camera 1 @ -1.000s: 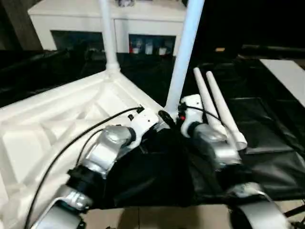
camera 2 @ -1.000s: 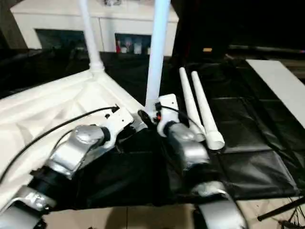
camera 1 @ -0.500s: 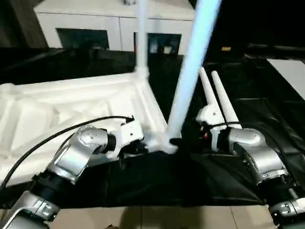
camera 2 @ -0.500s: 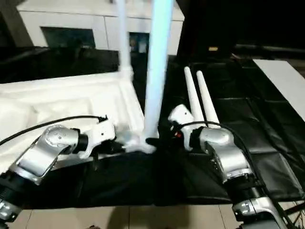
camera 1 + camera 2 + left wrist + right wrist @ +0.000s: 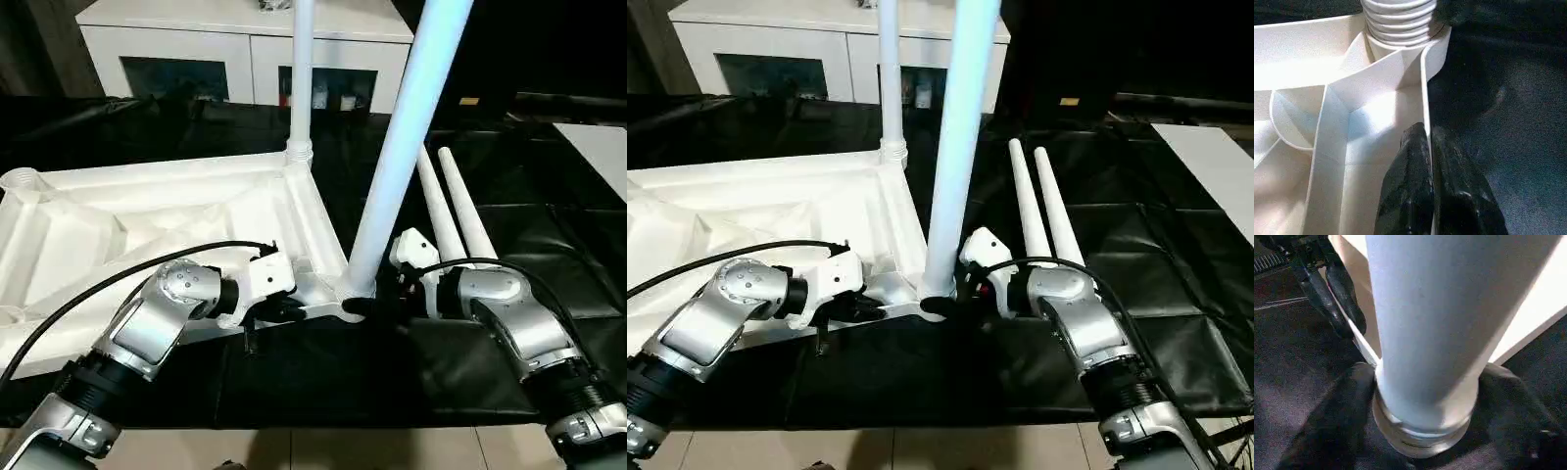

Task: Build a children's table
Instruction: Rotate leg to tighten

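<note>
Our left gripper (image 5: 1427, 147) is pinched on the upside-down tabletop (image 5: 147, 211) rim; right gripper (image 5: 1425, 396) hugs the near leg (image 5: 397, 166) base between its fingers. Spare legs (image 5: 456, 206) lie just beyond it.

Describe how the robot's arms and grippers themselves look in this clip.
Both forearms are rounded silver metallic shells with black ribbed joint sections nearer the body. Each wrist carries a white plastic housing. The left arm has a black cable arcing over it; the right arm has one looping at its wrist. The left gripper and right gripper have glossy black fingers.
</note>
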